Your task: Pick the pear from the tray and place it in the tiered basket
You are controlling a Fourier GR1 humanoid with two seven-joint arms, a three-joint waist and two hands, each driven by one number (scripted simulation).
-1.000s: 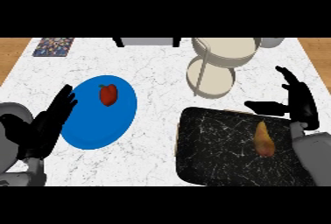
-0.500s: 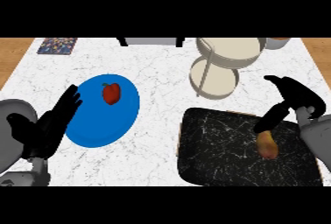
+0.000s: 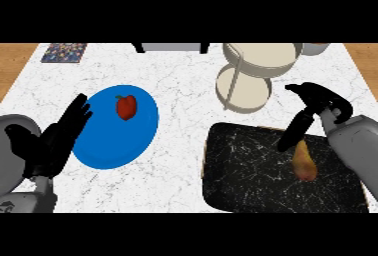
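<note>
Yellow-brown pear [image 3: 304,164] is lying on the black tray [image 3: 244,170]. Right hand [image 3: 321,101] is hanging just above it, fingers open, holding nothing. Left hand [image 3: 52,145] is resting open by the blue plate [image 3: 111,145].

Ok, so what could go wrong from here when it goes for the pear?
Two risks seem likely. The right hand is open, its fingers pointing down beside the far end of the pear, not round it. Closing there might push the narrow pear along the tray instead of catching it. The basket stands close behind the tray, so the carry could clip its post or upper tier.
</note>
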